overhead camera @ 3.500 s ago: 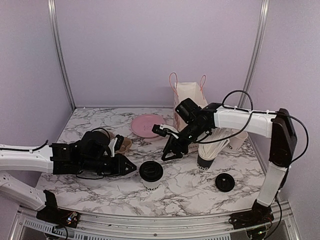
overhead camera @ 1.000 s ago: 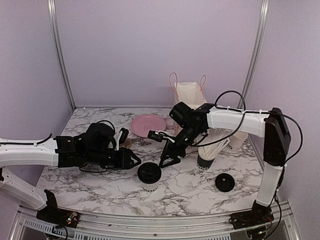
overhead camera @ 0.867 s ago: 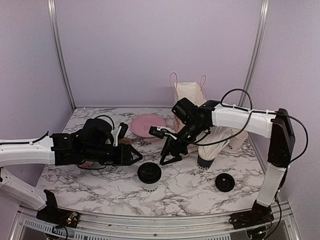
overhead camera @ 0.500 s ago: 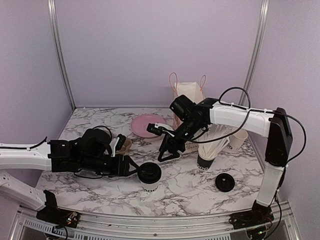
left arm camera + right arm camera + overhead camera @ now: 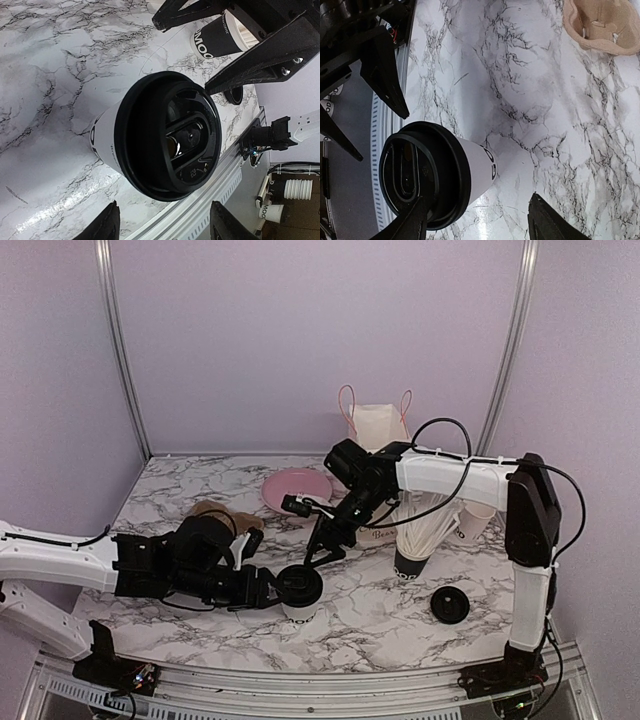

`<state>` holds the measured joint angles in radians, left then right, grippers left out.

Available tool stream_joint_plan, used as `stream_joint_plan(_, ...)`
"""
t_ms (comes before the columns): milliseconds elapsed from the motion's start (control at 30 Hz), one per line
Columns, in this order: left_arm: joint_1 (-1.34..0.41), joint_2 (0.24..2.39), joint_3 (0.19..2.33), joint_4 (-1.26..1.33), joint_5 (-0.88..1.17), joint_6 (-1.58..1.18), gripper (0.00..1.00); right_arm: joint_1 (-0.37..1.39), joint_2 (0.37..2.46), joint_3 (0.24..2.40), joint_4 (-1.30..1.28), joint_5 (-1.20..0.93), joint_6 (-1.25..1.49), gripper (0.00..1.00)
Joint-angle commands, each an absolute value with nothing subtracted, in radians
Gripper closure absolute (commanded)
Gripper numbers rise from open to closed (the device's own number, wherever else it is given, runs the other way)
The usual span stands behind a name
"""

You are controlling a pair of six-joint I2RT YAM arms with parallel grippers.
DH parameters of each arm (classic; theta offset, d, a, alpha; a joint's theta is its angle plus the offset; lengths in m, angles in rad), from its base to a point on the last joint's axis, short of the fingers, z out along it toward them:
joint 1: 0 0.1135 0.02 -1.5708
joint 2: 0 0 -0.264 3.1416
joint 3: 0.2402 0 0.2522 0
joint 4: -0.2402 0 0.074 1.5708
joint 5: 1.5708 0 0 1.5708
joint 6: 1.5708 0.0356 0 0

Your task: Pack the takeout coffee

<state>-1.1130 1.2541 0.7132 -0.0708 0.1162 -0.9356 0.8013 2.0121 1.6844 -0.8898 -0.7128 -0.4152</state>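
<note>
One takeout coffee (image 5: 301,586), a white cup with a black lid, stands upright near the table's front middle. My left gripper (image 5: 268,592) lies low just to its left, open. In the left wrist view the cup (image 5: 165,135) fills the middle, ahead of my open left gripper (image 5: 162,225), not between its fingertips. My right gripper (image 5: 320,546) hangs open just above and behind the cup. In the right wrist view the cup (image 5: 480,167) sits by the left fingertip of the right gripper (image 5: 477,225). Another white cup (image 5: 478,520) stands far right.
A paper bag (image 5: 378,428) with pink handles stands at the back. A pink plate (image 5: 297,490) and a brown cup carrier (image 5: 225,515) lie behind the arms. A black cup (image 5: 410,562) with white straws and a loose black lid (image 5: 449,604) sit to the right.
My left gripper has opened wider and dropped toward the front, coming in beside the cup. My right gripper has shifted left and down toward the cup's lid.
</note>
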Motion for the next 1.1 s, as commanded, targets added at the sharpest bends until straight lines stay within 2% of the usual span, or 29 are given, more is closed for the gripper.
stream_joint_plan(0,-1.117,1.303,0.718,-0.01,0.144,-0.926,0.38,0.81,2.029,1.703,-0.897,-0.753,-0.405,0.34)
stream_joint_plan(633,-1.087,1.368,0.673,-0.014,0.123,-0.961,0.43,0.813,2.07,1.64,-0.887,-0.785,-0.42,0.38)
stream_joint_plan(733,-1.07,1.395,0.653,-0.009,0.135,-1.003,0.46,0.814,2.075,1.631,-0.884,-0.788,-0.422,0.39)
stream_joint_plan(833,-1.047,1.448,0.61,-0.009,0.169,-1.039,0.54,0.816,2.082,1.624,-0.883,-0.794,-0.422,0.39)
stream_joint_plan(1067,-1.046,1.429,0.569,-0.041,0.162,-1.001,0.58,0.809,2.088,1.639,-0.906,-0.859,-0.42,0.39)
